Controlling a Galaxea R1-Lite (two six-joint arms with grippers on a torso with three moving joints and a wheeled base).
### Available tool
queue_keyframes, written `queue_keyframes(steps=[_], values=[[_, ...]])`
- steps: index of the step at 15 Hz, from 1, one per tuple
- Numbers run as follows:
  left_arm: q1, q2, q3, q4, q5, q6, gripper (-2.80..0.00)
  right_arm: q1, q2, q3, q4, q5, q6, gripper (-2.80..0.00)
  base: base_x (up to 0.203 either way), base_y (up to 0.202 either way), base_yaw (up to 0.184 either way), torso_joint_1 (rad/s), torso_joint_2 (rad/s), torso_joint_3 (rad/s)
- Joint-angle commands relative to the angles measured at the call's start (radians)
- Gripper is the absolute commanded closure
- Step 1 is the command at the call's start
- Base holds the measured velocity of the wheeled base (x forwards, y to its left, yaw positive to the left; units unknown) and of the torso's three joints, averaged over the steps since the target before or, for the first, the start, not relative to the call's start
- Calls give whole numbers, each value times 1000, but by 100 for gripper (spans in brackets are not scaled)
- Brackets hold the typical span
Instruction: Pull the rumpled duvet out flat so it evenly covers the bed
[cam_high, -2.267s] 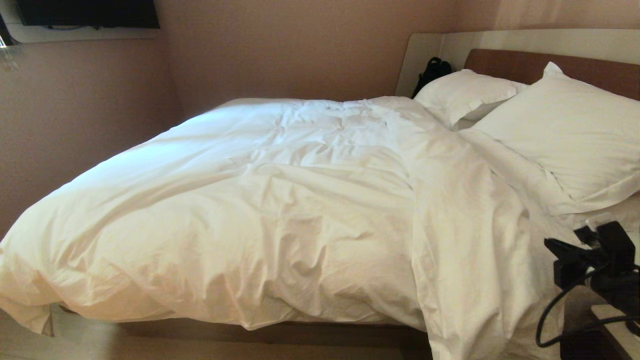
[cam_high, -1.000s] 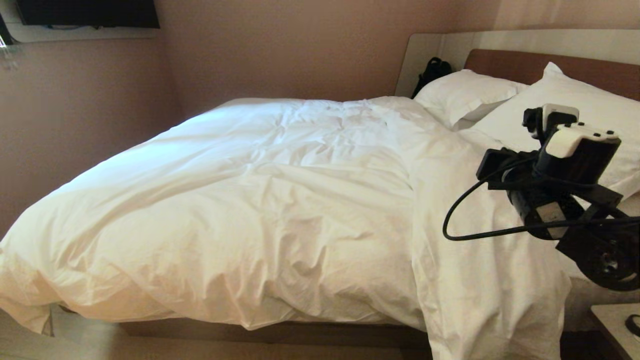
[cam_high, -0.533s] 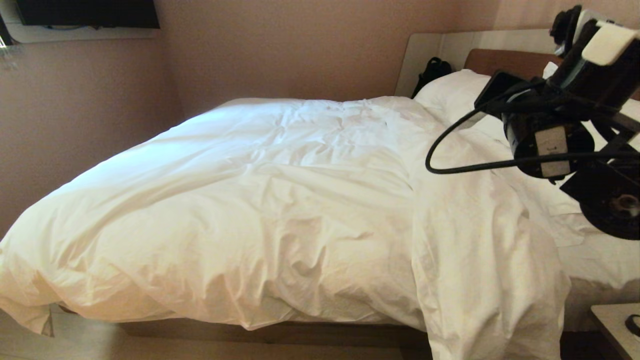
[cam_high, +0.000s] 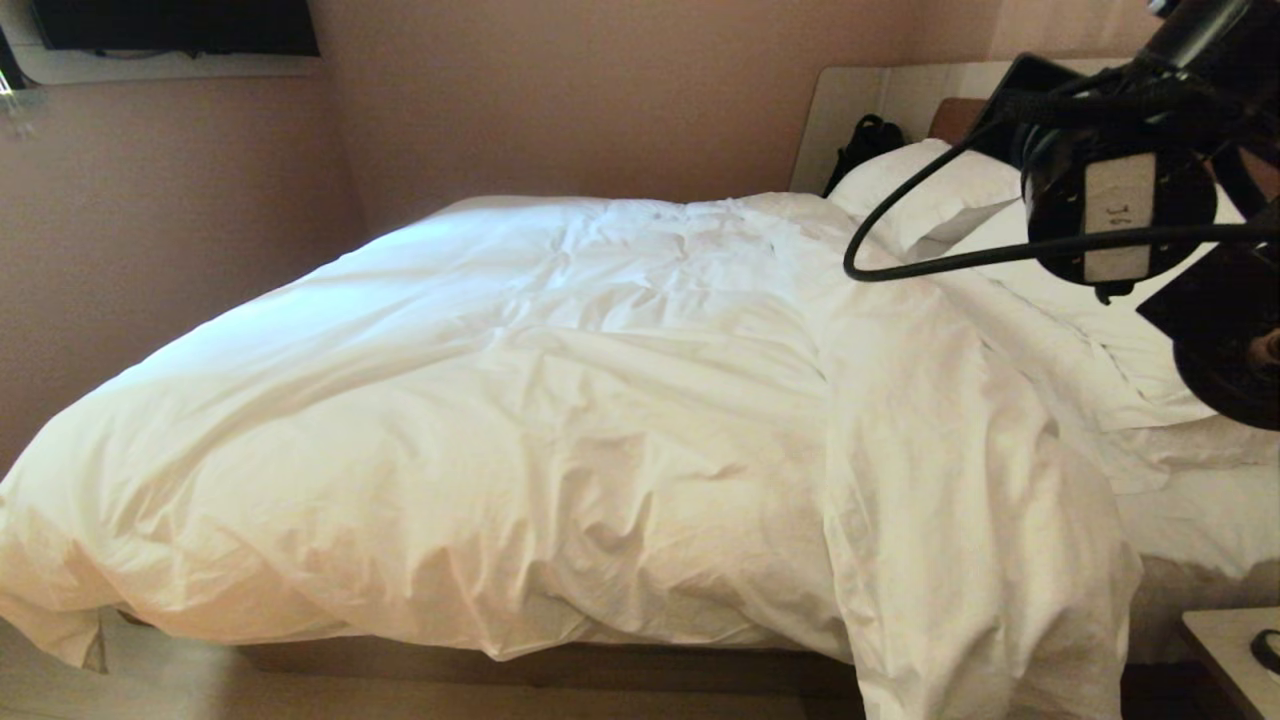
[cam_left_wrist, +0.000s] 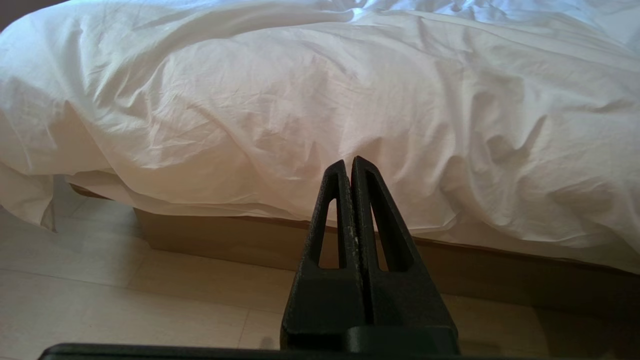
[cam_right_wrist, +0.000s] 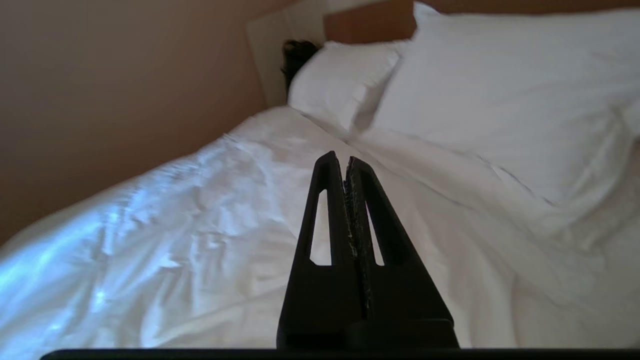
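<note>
Right claw (cam_right_wrist: 346, 159) closed, clear above duvet (cam_high: 560, 400) near pillows (cam_right_wrist: 480, 95).

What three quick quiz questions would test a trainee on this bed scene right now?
1. True or false: the right gripper has its fingers shut on the duvet.
2. Which is parked low beside the bed, fingers closed? A) left gripper B) right gripper
3. Fill in: at the headboard end lie two white ____.

Key:
1. False: its fingers are shut but hold nothing, up in the air above the duvet.
2. A
3. pillows
</note>
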Motion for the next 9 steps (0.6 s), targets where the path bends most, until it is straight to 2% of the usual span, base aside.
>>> queue_keyframes(steps=[1,3,5,6,9], values=[[0,0,0,0,0,-2,0,23,-19,-60,-5,18,-118,0,0,0,0,0,0,0],[0,0,0,0,0,-1,0,56,-44,-158,-7,52,-255,0,0,0,0,0,0,0],[0,0,0,0,0,0,0,94,-83,-199,-10,117,-395,0,0,0,0,0,0,0],[1,0,0,0,0,-1,0,108,-109,-201,-10,164,-442,0,0,0,0,0,0,0],[0,0,0,0,0,-1,0,121,-197,-189,44,260,-514,0,0,0,0,0,0,0]])
